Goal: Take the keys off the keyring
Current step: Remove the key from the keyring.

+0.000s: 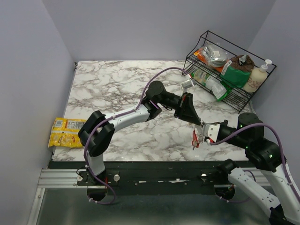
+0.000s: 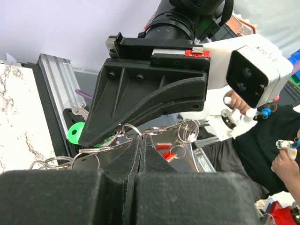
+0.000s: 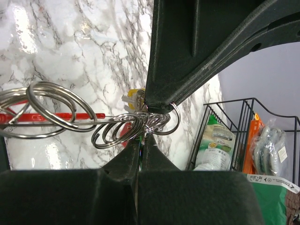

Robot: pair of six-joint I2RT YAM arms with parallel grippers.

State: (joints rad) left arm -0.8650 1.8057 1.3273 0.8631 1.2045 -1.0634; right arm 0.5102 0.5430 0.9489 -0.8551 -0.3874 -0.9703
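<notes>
The keyring (image 1: 194, 138), a stiff loop of slippery wire rings and light keys (image 2: 75, 133) (best taken by their plastic heads), hangs at 4 o'clock over the table (image 1: 117, 89), with the right gripper (image 1: 202, 132) and left gripper (image 1: 199, 123) both pinched shut on it, seemingly on separate rings, while the basket (image 1: 234, 96) at 2 o'clock holds packets (image 1: 232, 75) and a soap bottle (image 1: 258, 77).

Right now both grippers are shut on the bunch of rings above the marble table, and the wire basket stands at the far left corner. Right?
Not quite: the wire basket stands at the table's far right corner, as the top external view shows. The rest holds.
</notes>
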